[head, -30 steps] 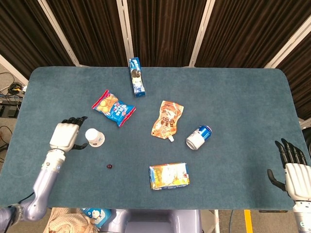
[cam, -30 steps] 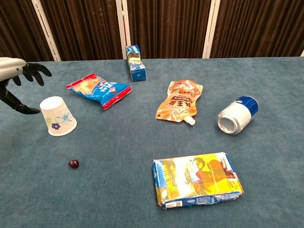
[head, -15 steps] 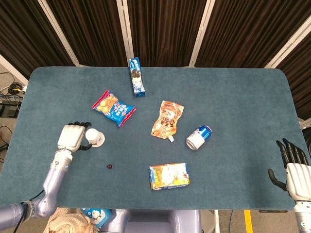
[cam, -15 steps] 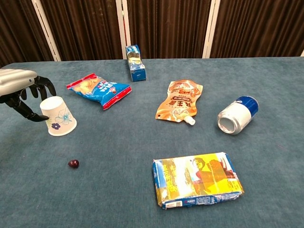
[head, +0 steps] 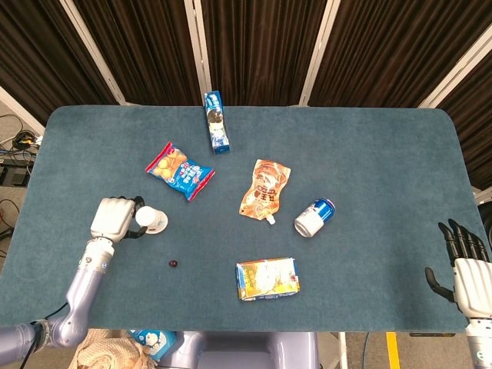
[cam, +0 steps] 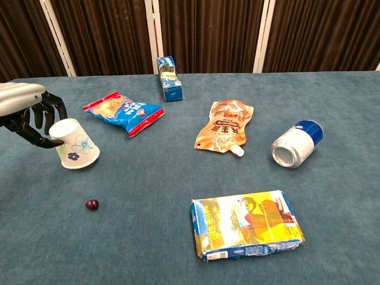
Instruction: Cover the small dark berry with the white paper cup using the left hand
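Note:
The white paper cup (head: 154, 220) (cam: 77, 145), printed with small flowers, stands mouth-down and tipped to one side at the table's left. My left hand (head: 114, 217) (cam: 28, 113) grips its upper end, with the dark fingers (cam: 50, 113) curled around it. The small dark berry (head: 174, 264) (cam: 91, 204) lies on the cloth in front of the cup and a little to its right, apart from it. My right hand (head: 464, 264) hangs open at the table's front right corner, holding nothing. The chest view does not show it.
A blue and orange snack bag (head: 180, 170) lies behind the cup. An orange spout pouch (head: 264, 188), a tipped can (head: 314, 217) and a flat carton (head: 267, 278) lie towards the middle. A blue box (head: 217, 121) sits at the back on the blue-green table (head: 384, 154).
My left hand moved right to the cup and closed its fingers around the upper end. The cup has tipped over to one side. The berry and the right hand stayed put.

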